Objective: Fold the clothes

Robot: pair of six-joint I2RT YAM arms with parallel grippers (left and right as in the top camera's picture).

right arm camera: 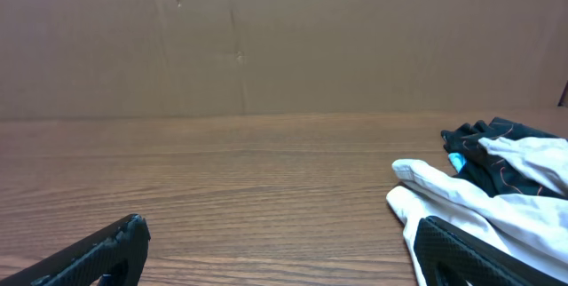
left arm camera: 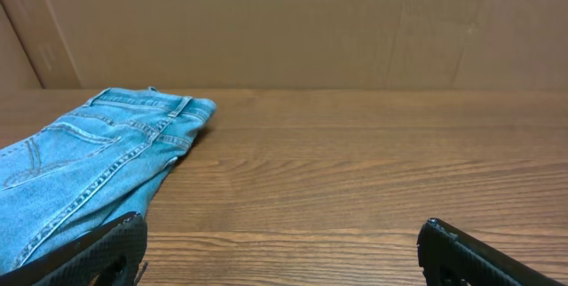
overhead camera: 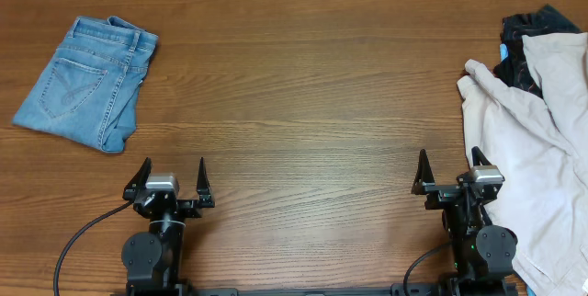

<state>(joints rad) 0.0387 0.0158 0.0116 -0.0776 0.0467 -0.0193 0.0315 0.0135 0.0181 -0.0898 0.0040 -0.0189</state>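
Note:
Folded light-blue denim shorts (overhead camera: 84,83) lie at the table's far left; they also show in the left wrist view (left arm camera: 84,166). A crumpled heap of beige shorts (overhead camera: 533,140) lies at the right edge, and it shows pale in the right wrist view (right arm camera: 479,202). A black jersey (overhead camera: 528,34) pokes out behind and under the heap; it also shows in the right wrist view (right arm camera: 484,144). My left gripper (overhead camera: 173,178) is open and empty near the front edge, below the denim shorts. My right gripper (overhead camera: 452,173) is open and empty, its right finger next to the beige heap.
The wooden table (overhead camera: 303,94) runs between the two piles. A brown cardboard wall (left arm camera: 293,24) stands behind its far edge. A black cable (overhead camera: 78,241) trails from the left gripper.

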